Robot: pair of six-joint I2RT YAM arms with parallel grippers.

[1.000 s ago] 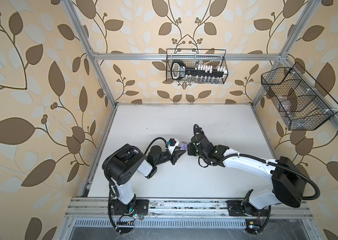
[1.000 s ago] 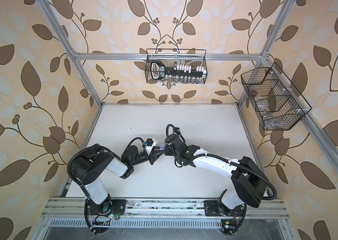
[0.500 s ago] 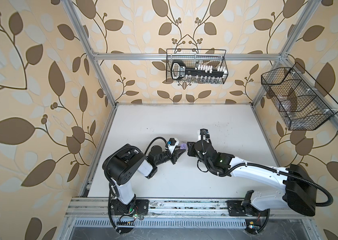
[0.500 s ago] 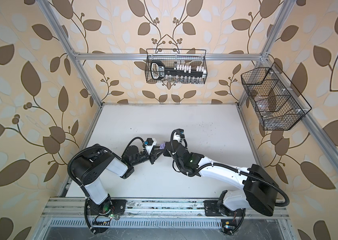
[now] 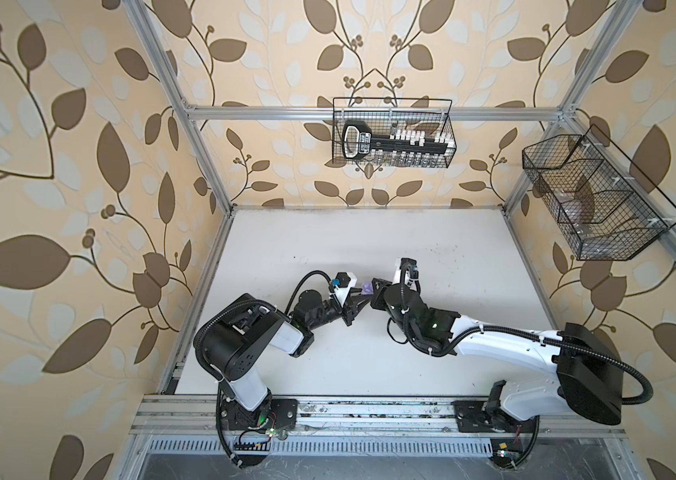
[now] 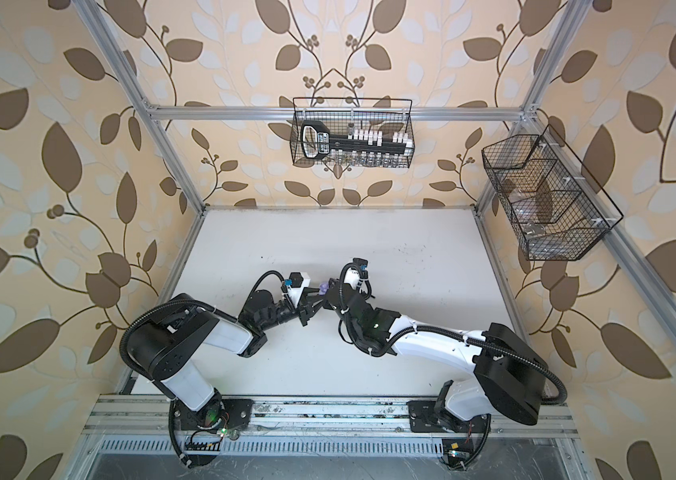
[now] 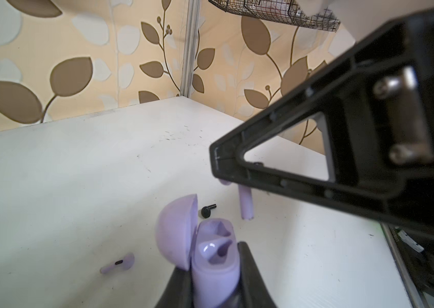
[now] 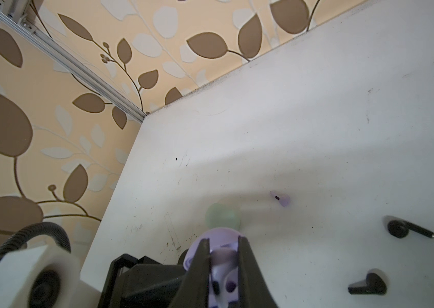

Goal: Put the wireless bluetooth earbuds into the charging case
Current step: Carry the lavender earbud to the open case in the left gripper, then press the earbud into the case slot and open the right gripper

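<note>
The left gripper (image 7: 212, 269) was clamped on the body of the small lilac plastic charging case (image 7: 216, 240), its domed lid (image 7: 176, 232) swung open and both sockets empty; the right gripper (image 8: 224, 248) was pinched on a tiny lilac stemmed plastic earbud (image 7: 246, 205), stem pointing down, close by the case's open top and not yet seated; a second lilac earbud (image 7: 118, 264) lay loose on the white table (image 7: 77, 186) near the case; a black stemmed earbud (image 8: 408, 229) and its black twin (image 8: 368, 286) lay apart from each other on the table; a pale mint round thing (image 8: 222, 216) beside the case was too blurred to name; in both top views the grippers met near mid-table.
</note>
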